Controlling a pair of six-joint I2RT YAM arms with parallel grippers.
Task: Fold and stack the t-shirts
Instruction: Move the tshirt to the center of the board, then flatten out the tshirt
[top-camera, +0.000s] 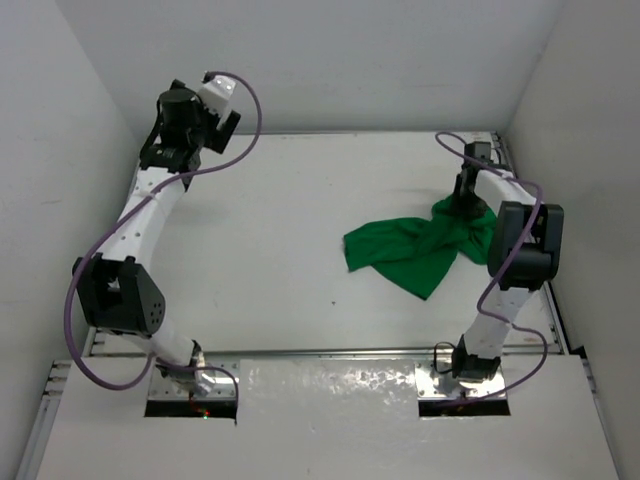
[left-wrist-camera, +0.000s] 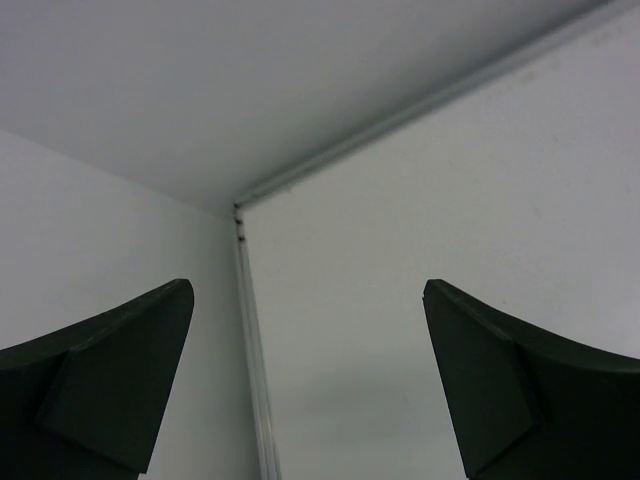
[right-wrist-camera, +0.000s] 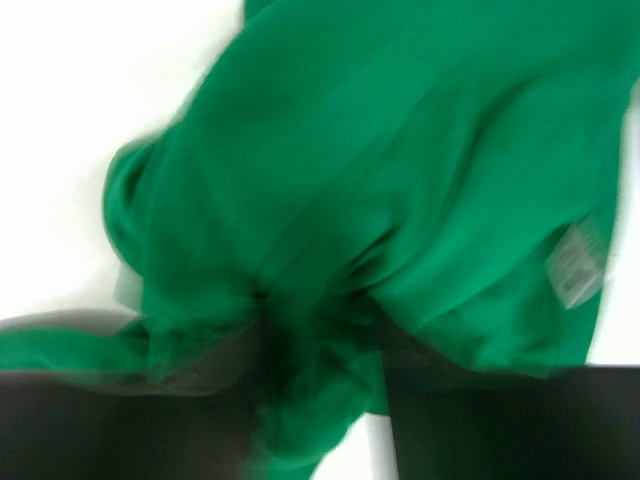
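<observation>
White counter (top-camera: 280, 260) fills the middle, 1 tiny dark speck (top-camera: 334, 303) toward 6 o'clock. White walls (top-camera: 330, 60) close in at 9, 12 and 3. Metal rail (top-camera: 330, 133) runs along the 12 o'clock edge, glossy strip (top-camera: 330, 385) at 6.

A bright green t-shirt (right-wrist-camera: 400, 150) fills most of the view, its cloth blurred and heavily creased. The right end effector (right-wrist-camera: 320, 345) sits at the shirt's lower edge, and its two dark fingers (right-wrist-camera: 500, 420) clamp a bunched gather of cloth between them. Folds fan up and outward from that pinch. A small white label (right-wrist-camera: 578, 262) shows on the shirt's right side. White tabletop (right-wrist-camera: 80, 120) is visible to the upper left of the shirt, with slivers below it and along its right edge.
</observation>
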